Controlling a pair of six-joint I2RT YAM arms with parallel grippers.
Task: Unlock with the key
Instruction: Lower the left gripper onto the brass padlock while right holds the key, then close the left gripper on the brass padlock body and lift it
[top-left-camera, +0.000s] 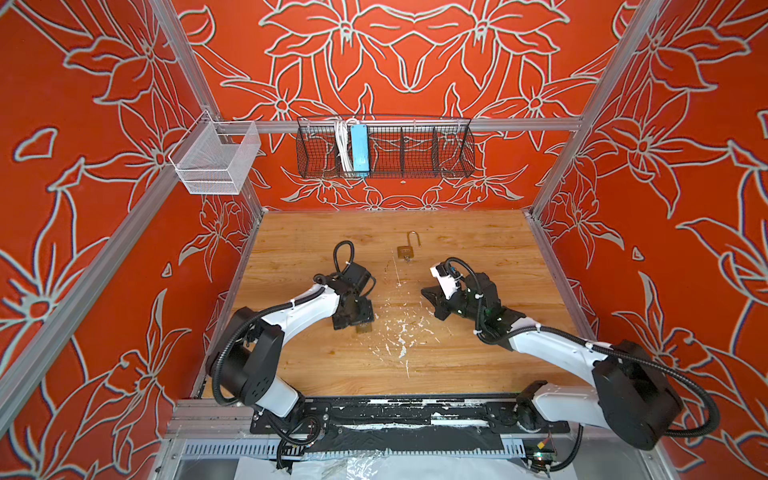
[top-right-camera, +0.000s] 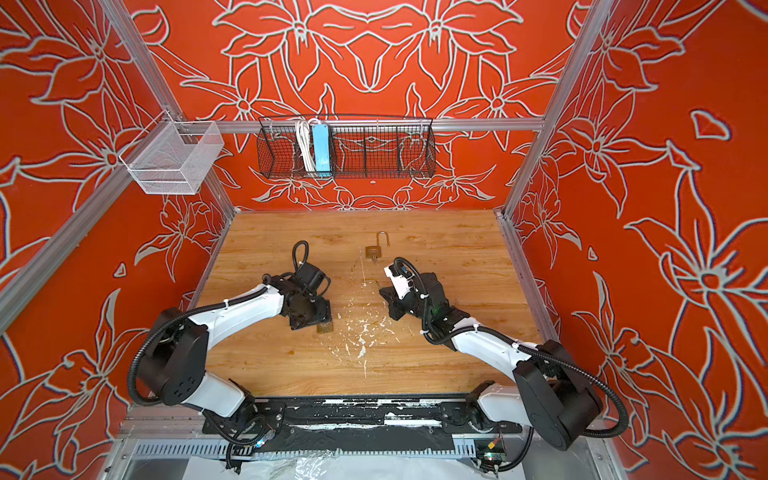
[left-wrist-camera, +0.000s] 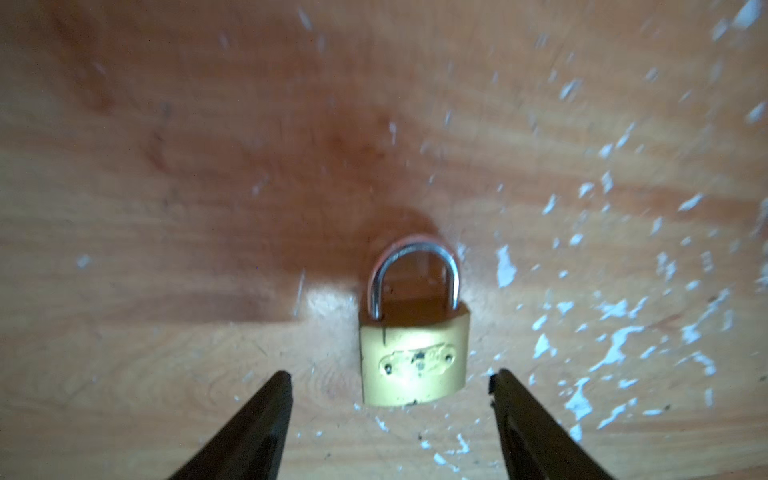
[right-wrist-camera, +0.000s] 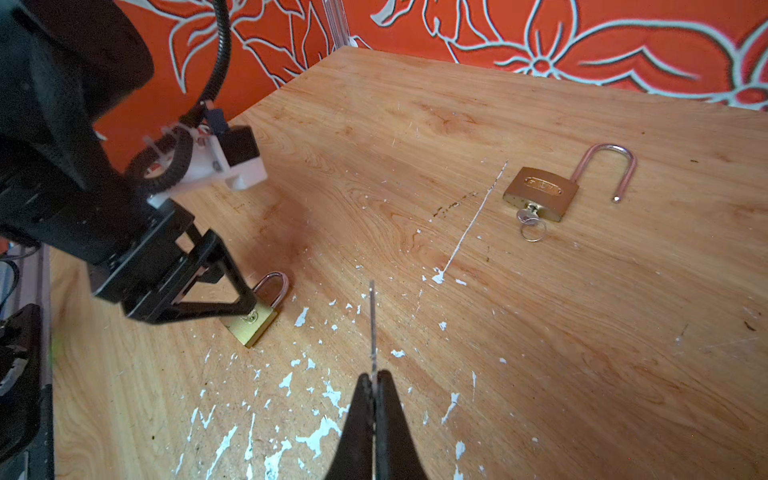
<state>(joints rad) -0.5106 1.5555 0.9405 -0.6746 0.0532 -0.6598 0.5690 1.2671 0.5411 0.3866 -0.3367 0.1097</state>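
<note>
The left gripper (left-wrist-camera: 390, 374) is held low over the closed padlock (left-wrist-camera: 413, 365), which lies flat on the table (right-wrist-camera: 540, 332). Its fingers are spread wide to either side of the brass body, and nothing is gripped. Beyond that padlock and to its right, an open padlock (right-wrist-camera: 540, 193) is laid flat with a second key (right-wrist-camera: 524, 216) seated in it. Farther right of the closed padlock, a key (right-wrist-camera: 372, 320) is pinched edge-on in the right gripper (right-wrist-camera: 374, 376), whose fingers are pressed together on it.
</note>
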